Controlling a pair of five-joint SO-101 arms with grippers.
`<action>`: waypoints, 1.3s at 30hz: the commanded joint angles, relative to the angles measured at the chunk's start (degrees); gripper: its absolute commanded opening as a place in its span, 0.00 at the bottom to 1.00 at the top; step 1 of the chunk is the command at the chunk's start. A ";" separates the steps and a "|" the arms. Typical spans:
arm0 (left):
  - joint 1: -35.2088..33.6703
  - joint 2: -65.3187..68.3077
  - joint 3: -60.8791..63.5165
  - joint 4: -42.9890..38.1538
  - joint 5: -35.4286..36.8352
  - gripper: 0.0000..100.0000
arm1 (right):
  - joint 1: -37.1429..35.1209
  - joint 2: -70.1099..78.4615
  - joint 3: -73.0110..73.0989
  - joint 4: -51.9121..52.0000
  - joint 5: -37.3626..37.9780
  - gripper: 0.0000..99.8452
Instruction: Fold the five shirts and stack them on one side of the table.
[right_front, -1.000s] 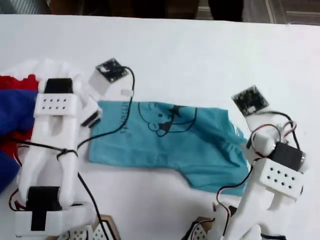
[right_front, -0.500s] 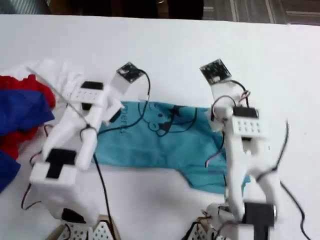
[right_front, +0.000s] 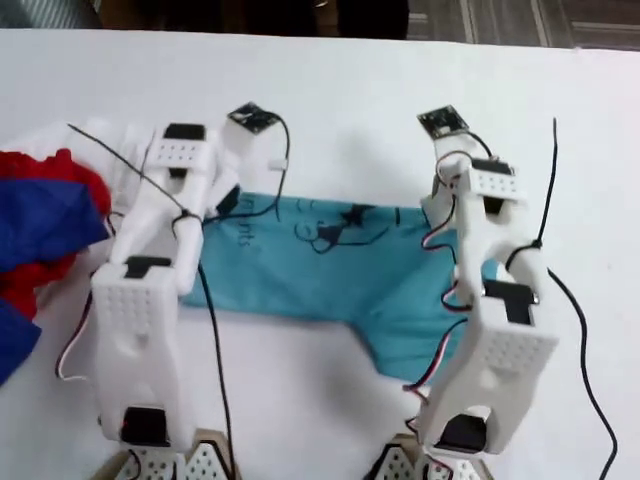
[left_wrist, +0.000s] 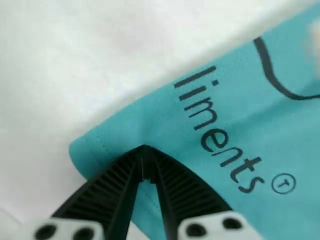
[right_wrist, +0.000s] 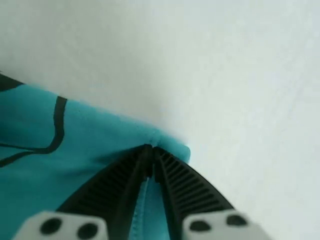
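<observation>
Your left claw (left_wrist: 144, 156) and right claw (right_wrist: 150, 153) are clamped shut (hem pinched) on the teal cotton shirt (right_front: 320, 285) — lift both corners evenly.

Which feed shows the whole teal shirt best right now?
The high view: the teal shirt lies spread on the table, most of its outline visible between the arms. The left wrist view gives one printed corner pinched in shut jaws; the right wrist view, another corner pinched likewise.

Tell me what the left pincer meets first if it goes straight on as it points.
The teal shirt: the left pincer is shut on its edge, so it would likely press that cloth onto the white table, though depth is unclear.
</observation>
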 joint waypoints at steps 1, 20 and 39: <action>-1.58 4.31 -9.89 4.40 0.09 0.03 | 1.80 3.47 -9.76 2.95 -0.53 0.02; -0.09 1.05 -27.38 23.65 1.76 0.03 | 1.45 -18.51 0.35 11.38 2.81 0.02; 2.20 -40.09 39.08 -8.53 1.67 0.03 | 1.45 -50.86 45.89 -4.44 7.30 0.02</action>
